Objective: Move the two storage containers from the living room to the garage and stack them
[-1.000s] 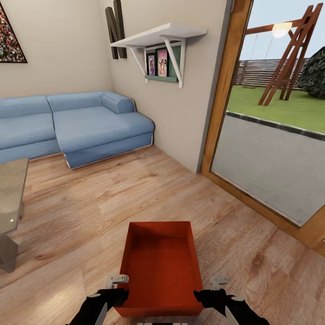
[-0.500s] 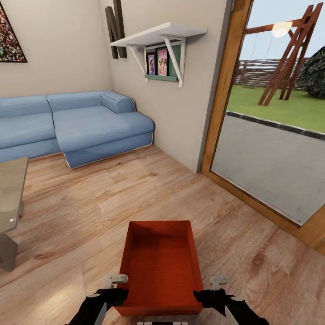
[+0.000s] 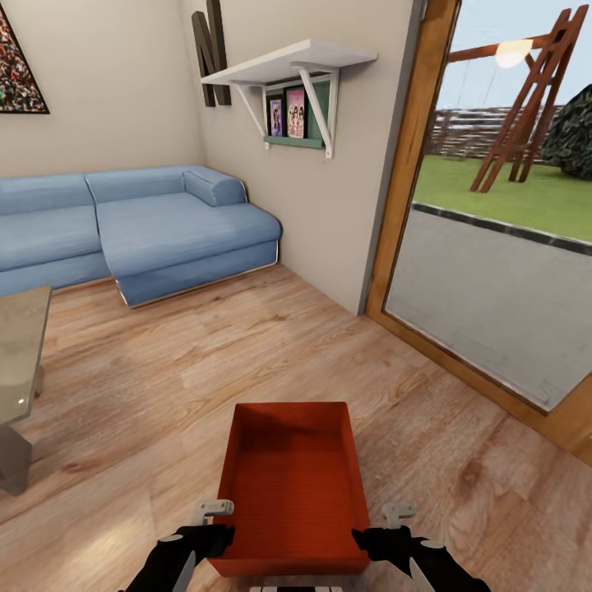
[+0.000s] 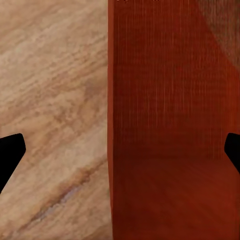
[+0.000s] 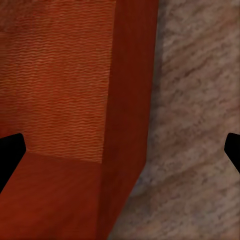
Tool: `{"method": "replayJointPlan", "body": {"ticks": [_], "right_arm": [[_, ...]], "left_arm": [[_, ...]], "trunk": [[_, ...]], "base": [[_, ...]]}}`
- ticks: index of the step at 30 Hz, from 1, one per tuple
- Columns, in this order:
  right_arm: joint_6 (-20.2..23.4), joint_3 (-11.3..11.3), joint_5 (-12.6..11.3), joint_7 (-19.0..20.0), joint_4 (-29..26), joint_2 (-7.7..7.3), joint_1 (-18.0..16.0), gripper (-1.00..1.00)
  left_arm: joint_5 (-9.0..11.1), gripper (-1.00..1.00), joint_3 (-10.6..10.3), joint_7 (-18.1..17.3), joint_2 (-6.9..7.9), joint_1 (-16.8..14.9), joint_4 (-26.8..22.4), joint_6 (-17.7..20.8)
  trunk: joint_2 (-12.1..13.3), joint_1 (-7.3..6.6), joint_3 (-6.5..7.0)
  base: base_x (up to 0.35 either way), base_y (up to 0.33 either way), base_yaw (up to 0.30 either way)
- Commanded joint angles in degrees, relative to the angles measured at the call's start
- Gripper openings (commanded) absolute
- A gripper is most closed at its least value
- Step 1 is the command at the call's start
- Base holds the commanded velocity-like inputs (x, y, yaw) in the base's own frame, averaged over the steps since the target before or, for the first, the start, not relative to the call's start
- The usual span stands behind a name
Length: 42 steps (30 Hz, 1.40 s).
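One orange-red storage container [image 3: 292,485] sits open-topped and empty on the living room's wood plank floor, close in front of me. My left gripper [image 3: 205,526] is at its near left corner and my right gripper [image 3: 390,530] at its near right corner. In the left wrist view the left gripper [image 4: 120,155] is open, with the container's left wall [image 4: 165,125] between its widely spread fingertips. In the right wrist view the right gripper [image 5: 120,155] is open too, straddling the right wall [image 5: 127,115].
A blue sectional sofa [image 3: 140,226] fills the far left corner. A grey low table [image 3: 16,353] juts in at the left edge. A white wall shelf [image 3: 288,66] hangs ahead. A wood-framed glass door [image 3: 493,288] runs along the right.
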Motion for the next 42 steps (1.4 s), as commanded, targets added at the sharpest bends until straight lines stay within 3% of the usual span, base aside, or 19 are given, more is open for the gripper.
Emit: {"method": "replayJointPlan", "body": {"ticks": [1, 42], "right_arm": [[0.37, -0.37, 0.3, 0.31, -0.13, 0.04, 0.0, 1.0], [0.37, -0.37, 0.3, 0.32, -0.13, 0.04, 0.0, 1.0]], "left_arm": [[-0.25, 1.0, 0.23, -0.12, -0.06, -0.01, -0.1, 0.31], [-0.27, 1.0, 0.23, -0.2, -0.2, -0.01, -0.21, 0.79]], "trunk": [[-0.02, -0.01, -0.05], [-0.81, 0.43, -0.41]], "base": [[0.063, 0.0, 0.0], [0.024, 0.0, 0.0]]}}
